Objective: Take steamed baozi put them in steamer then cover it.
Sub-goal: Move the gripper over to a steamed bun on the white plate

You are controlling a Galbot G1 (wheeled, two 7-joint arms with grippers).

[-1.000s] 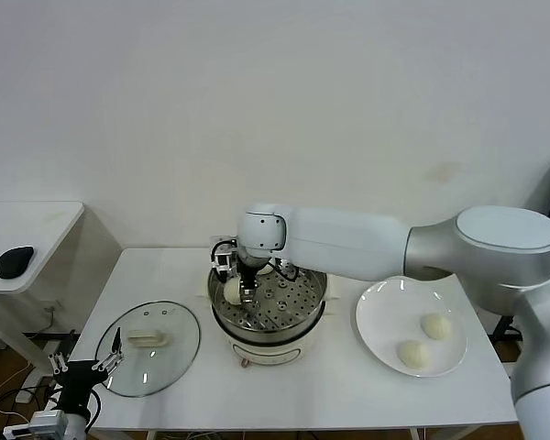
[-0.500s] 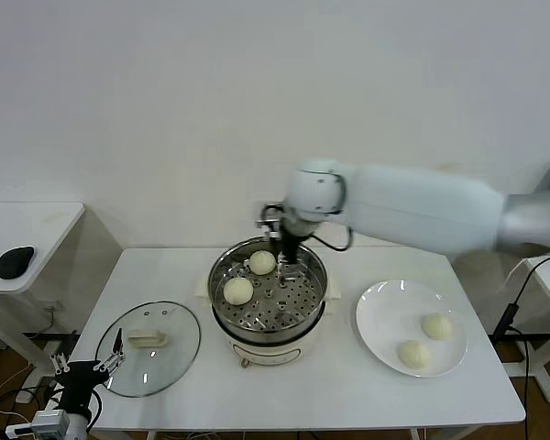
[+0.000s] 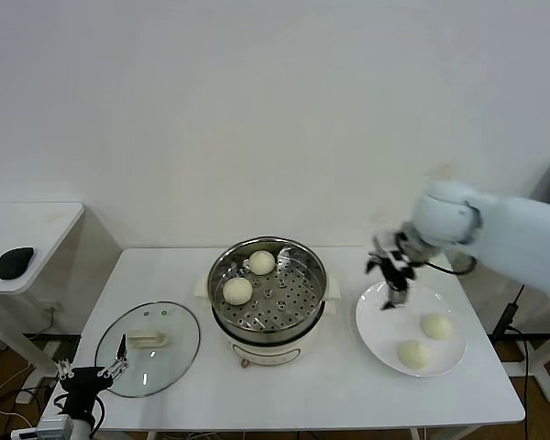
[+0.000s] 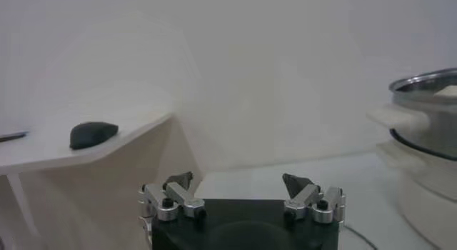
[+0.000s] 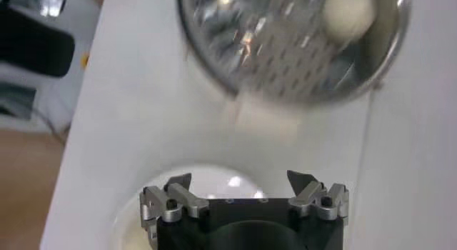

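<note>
Presently: two steamed baozi (image 3: 237, 291) seated on the perforated tray inside the steamer (image 3: 268, 295), one toward the back wall, one nearer the left side. Two more baozi on the white plate (image 3: 378, 323) to the steamer's right, both on its near half, apart from each other. Cover (image 3: 148, 346) flat on the counter (image 3: 302, 390) to the left of the steamer, handle up, not yet fitted.

Right gripper (image 3: 393, 270) above the plate's far-left rim, jaws spread wide and empty; same jaws visible in the right wrist view (image 5: 243, 191), nothing between them, with plate below and steamer beyond. Left gripper (image 3: 92, 374) parked well above the counter's near-left corner, beside the cover's near edge, jaws likewise wide and empty (image 4: 240, 193).

Judged step: loading half complete, fetch of the third bun in hand. Next move calls for descent over one of the plate buns, jaws straddling it, a light closing so as not to crush the soft dough, then a lift clear of the steamer's rim. Cover placement only after both remaining buns are in.
</note>
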